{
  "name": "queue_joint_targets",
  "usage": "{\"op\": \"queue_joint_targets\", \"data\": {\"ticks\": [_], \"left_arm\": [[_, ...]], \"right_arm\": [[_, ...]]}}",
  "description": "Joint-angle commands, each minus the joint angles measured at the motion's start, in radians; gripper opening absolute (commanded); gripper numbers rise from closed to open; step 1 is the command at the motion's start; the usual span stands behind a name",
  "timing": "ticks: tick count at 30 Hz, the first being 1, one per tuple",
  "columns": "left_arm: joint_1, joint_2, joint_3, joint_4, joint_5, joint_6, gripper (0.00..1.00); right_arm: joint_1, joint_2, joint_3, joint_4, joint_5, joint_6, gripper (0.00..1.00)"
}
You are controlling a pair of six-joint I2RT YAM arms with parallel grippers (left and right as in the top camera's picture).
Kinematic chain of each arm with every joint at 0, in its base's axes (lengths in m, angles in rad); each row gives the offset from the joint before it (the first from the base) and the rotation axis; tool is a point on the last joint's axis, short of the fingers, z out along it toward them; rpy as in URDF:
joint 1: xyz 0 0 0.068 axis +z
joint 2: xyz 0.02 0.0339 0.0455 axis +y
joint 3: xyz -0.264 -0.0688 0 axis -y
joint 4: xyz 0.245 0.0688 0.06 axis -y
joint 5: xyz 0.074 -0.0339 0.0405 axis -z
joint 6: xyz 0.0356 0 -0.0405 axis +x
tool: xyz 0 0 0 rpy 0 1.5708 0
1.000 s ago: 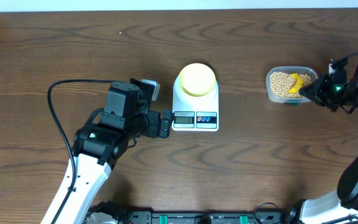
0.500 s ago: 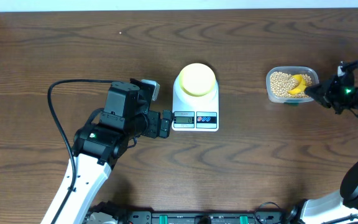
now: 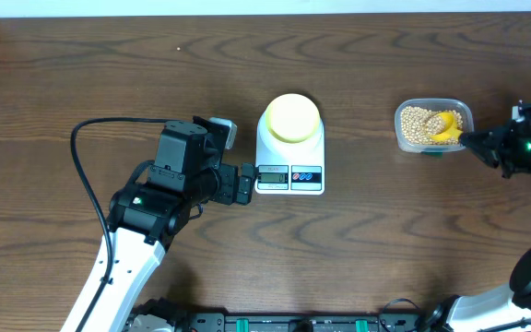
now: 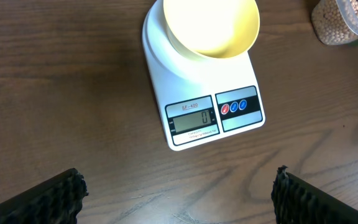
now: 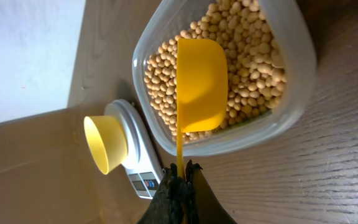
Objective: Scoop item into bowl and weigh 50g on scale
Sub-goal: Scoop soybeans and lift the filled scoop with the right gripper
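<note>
The pale yellow bowl (image 3: 291, 117) sits empty on the white scale (image 3: 289, 171), whose display (image 4: 193, 122) reads 0. My left gripper (image 4: 178, 193) hangs open just left of the scale, nothing between its fingers. At the right, a clear tub (image 3: 432, 125) holds the tan beans (image 5: 253, 56). My right gripper (image 5: 181, 175) is shut on the thin handle of a bright yellow scoop (image 5: 201, 84). The scoop's head, holding beans, lies over the beans inside the tub. The scale and bowl (image 5: 104, 144) show small in the right wrist view.
The left arm (image 3: 155, 198) and its black cable (image 3: 86, 184) occupy the table's left front. The right arm (image 3: 524, 152) reaches in from the right edge. A pale wall edge (image 3: 247, 7) runs along the far side of the brown wood table.
My right gripper has drawn back to the right and slightly down, and the scoop's head has shifted right within the tub. The left arm, scale and bowl have not moved.
</note>
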State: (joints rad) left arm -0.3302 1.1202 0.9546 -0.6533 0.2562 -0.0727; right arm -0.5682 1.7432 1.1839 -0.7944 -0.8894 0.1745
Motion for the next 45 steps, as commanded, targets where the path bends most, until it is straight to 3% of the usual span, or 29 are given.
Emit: {"op": "queue_joint_targets", "data": {"ticks": [1, 18, 45], "left_arm": [[-0.001, -0.004, -0.003, 0.0, -0.007, 0.016, 0.98], [-0.001, -0.004, -0.003, 0.0, -0.007, 0.016, 0.98], [-0.001, -0.004, -0.003, 0.0, -0.007, 0.016, 0.98]], "right_arm": [[-0.055, 0.006, -0.024, 0.003, -0.119, -0.05, 0.01], [-0.186, 0.006, -0.084, 0.001, -0.351, -0.139, 0.01], [-0.14, 0.006, -0.084, -0.006, -0.554, -0.134, 0.01]]}}
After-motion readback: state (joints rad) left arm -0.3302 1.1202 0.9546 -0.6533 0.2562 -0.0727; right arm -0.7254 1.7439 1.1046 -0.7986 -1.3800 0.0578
